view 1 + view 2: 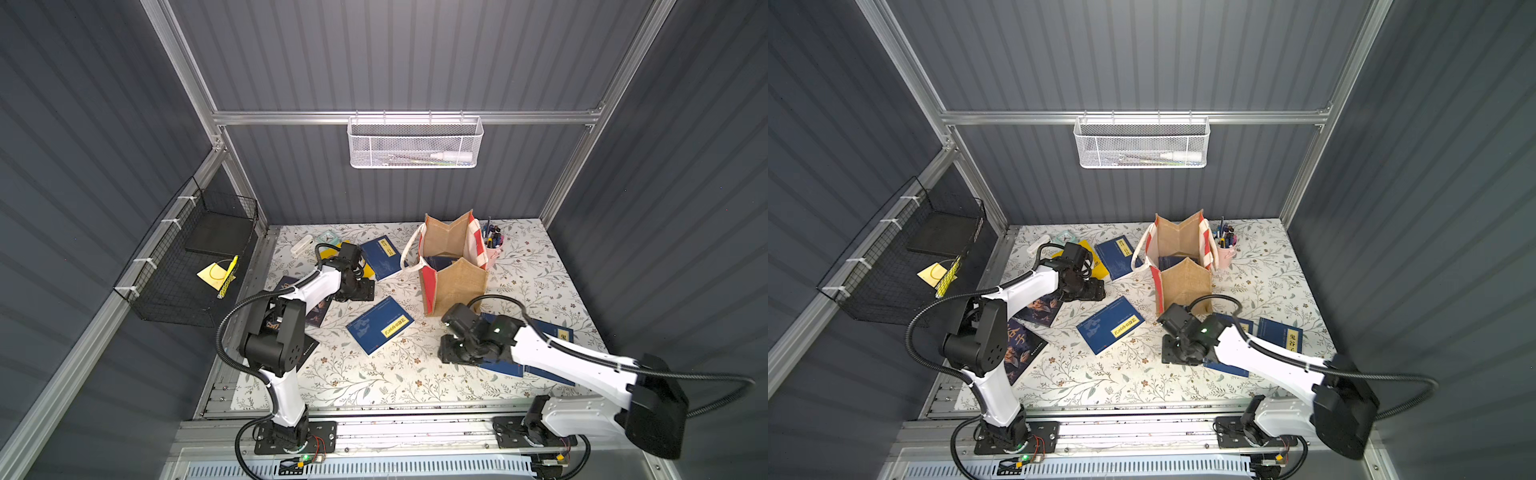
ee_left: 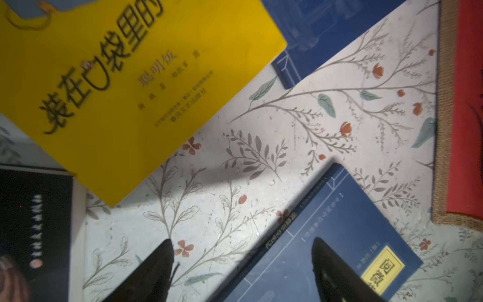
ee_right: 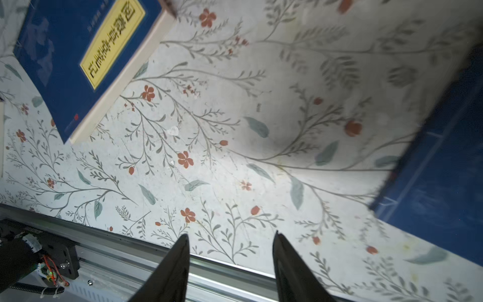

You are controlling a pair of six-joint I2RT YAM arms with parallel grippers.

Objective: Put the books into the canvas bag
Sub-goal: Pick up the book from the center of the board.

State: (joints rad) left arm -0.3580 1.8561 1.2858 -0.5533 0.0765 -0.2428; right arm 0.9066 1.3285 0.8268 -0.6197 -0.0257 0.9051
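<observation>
In both top views the canvas bag (image 1: 455, 286) is seen standing upright and open toward the back of the floral desk (image 1: 365, 386), with a dark blue book (image 1: 439, 262) lodged inside it. A pink pen cup (image 1: 494, 250) is set just beside the bag. A labelled blue book (image 1: 380, 324) lies flat at mid-desk, and a second blue book (image 1: 380, 257) lies beside the bag's white handle. A third blue book (image 1: 1283, 337), partly covered by the right arm, carries a yellow label beginning "鬼谷". Two dark navy books (image 1: 1040, 308) are partly hidden by the left arm. The left tool (image 1: 365, 290) is held near the labelled blue book, and the right tool (image 1: 448, 356) in front of the bag.

In the left wrist view the yellow book (image 2: 117, 91) is printed "装在口袋里的", with "聪明饭" in smaller type. The small writing on one of the dark navy books is too blurred to be read. The left tool is spread wide and grips nothing: one finger is seen over bare desk, the other over the labelled blue book, where "阅微" can be made out.

In the right wrist view the right tool is likewise parted and empty, over the desk's front edge by an aluminium rail (image 3: 125, 251). The labelled blue book's label reads "阅微草堂笔记".
</observation>
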